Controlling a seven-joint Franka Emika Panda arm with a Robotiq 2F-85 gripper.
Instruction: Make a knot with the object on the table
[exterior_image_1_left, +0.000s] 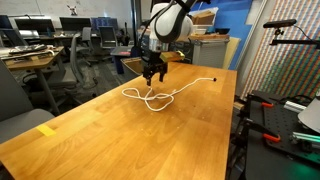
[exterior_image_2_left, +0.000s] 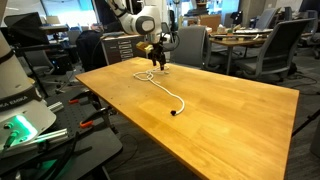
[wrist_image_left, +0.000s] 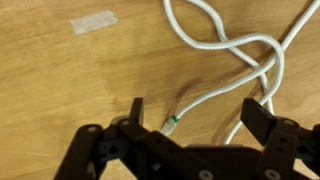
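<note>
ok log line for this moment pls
gripper: open, low over table | cord: loose crossed loops, one end between the jaws, ungrasped | knot: none tight yet

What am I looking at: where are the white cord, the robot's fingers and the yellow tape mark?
white cord (wrist_image_left: 272, 52): wrist view, where its strands cross.
fingers (wrist_image_left: 258, 118): wrist view, on one dark finger near its tip.
yellow tape mark (exterior_image_1_left: 46, 130): an exterior view, the strip's middle.

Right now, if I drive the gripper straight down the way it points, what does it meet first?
Probably the tipped end of the white cord, which lies between the open fingers in the wrist view, with the wooden table under it. Height above it is unclear.
</note>
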